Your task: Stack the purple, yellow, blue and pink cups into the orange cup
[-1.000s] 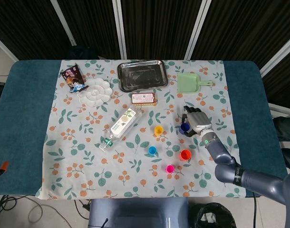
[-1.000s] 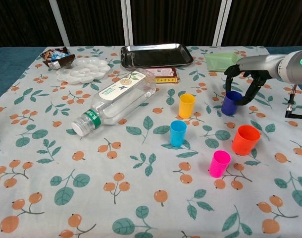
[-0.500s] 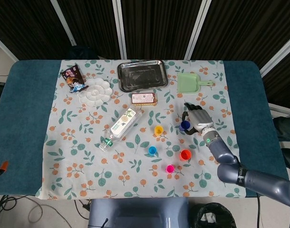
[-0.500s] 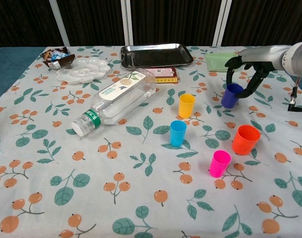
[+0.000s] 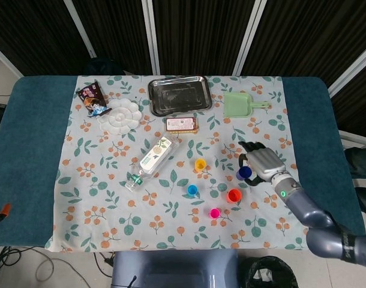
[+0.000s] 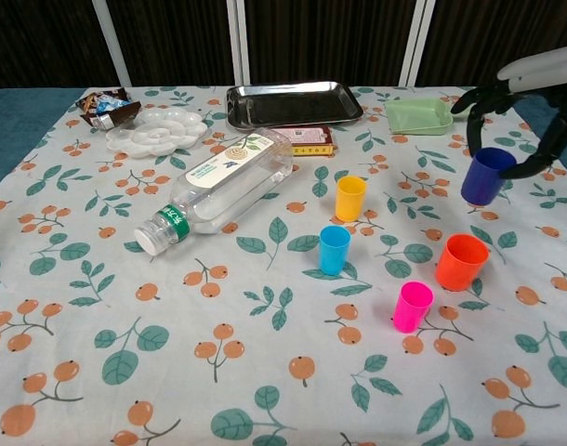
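Observation:
My right hand (image 5: 262, 163) (image 6: 518, 121) grips the purple cup (image 5: 244, 173) (image 6: 485, 176) and holds it in the air, behind and a little to the right of the orange cup (image 5: 233, 195) (image 6: 461, 261). The orange cup stands upright on the cloth. The pink cup (image 5: 214, 213) (image 6: 413, 306) stands in front of it to the left. The blue cup (image 5: 192, 190) (image 6: 335, 249) and the yellow cup (image 5: 200, 164) (image 6: 349, 197) stand further left. My left hand is just visible at the left edge of the head view.
A clear water bottle (image 5: 152, 159) (image 6: 216, 189) lies on its side left of the cups. Behind are a metal tray (image 5: 179, 95) (image 6: 294, 102), a snack bar (image 5: 181, 124), a green dustpan (image 5: 242, 103) (image 6: 419, 114), a white palette (image 5: 119, 115) (image 6: 158, 130) and a snack packet (image 5: 91, 96).
My right hand has lifted the purple cup off the cloth and carried it right and toward the near side, closer to the orange cup.

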